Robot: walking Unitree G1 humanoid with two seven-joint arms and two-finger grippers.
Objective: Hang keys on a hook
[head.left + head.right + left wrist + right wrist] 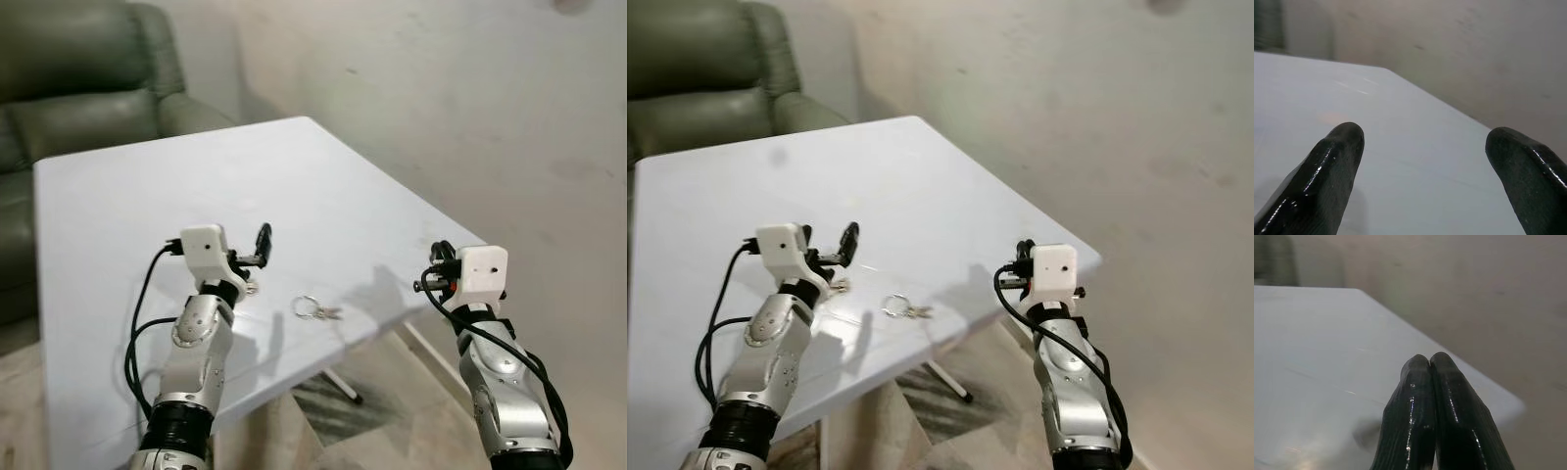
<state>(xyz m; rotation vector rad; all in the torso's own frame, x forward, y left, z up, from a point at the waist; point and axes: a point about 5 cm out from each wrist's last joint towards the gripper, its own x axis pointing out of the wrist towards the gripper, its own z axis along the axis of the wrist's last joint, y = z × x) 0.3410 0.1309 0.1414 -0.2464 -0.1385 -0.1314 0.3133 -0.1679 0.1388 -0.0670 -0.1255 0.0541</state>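
A small bunch of keys on a silver ring (314, 309) lies flat on the white table (196, 186), close to its near right edge. My left gripper (257, 257) hovers well above the table a short way left of the keys, its fingers open with nothing between them; the left wrist view has both black fingers (1334, 166) spread wide over the bare tabletop. My right gripper (436, 269) is raised at the table's near right corner, to the right of the keys and apart from them. Its fingers (1429, 382) are pressed together and hold nothing.
A dark green armchair (78, 88) stands behind the table at the far left. A plain beige wall (470, 108) runs along the right side. The table's folding leg (338, 382) shows under the near edge, over a tiled floor.
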